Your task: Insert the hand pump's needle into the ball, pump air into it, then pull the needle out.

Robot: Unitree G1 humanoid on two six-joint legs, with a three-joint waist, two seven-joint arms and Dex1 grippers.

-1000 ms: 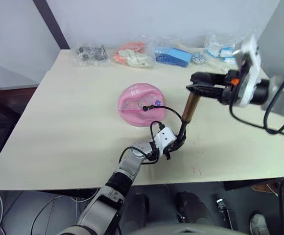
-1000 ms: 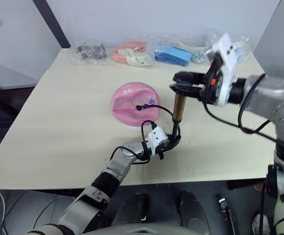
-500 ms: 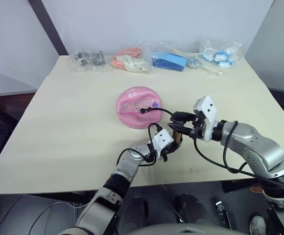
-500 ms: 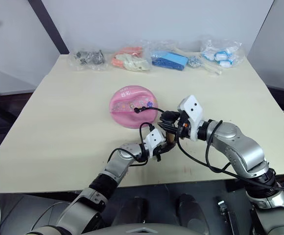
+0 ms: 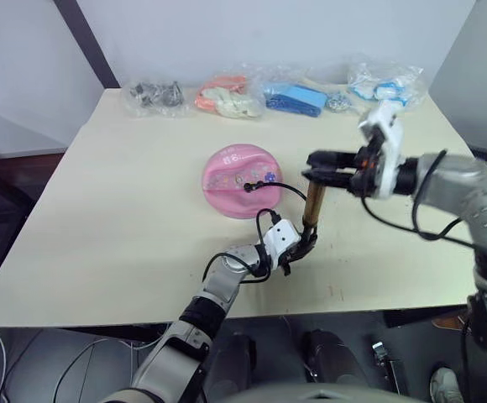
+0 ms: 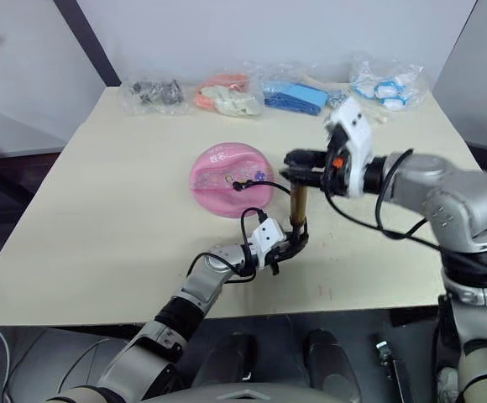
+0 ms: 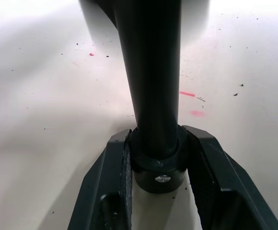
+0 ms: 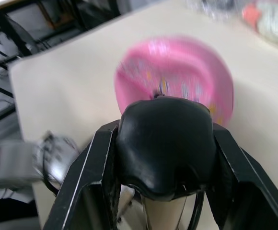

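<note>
Evidently the stroke is in progress: on the left side of the cream table (image 5: pixel 126 210) little matters, so start at the pink ball (image 5: pixel 243 179), which sits dented and flat-topped near the table's middle, well in front of the row of plastic bags (image 5: pixel 264 95) along the far edge. A thin black hose (image 5: pixel 282 186) arcs from the ball's top, where the needle presumably sits in the valve, though the pin itself is too small to make out. Just in front of the ball and to its right, the left gripper (image 5: pixel 301 246) is clamped around the black base of the hand pump (image 5: pixel 314 201), pinning it to the tabletop so the tube stands upright and cannot skid or tip while it is worked; the left wrist view shows both fingers (image 7: pixel 112 177) pressed against the base collar. Above, the right gripper (image 5: pixel 322 165) is closed on the black T-handle (image 8: pixel 163 139), the jaws bracketing it from both sides, a hold that lets the arm drive the plunger straight along the tube.
</note>
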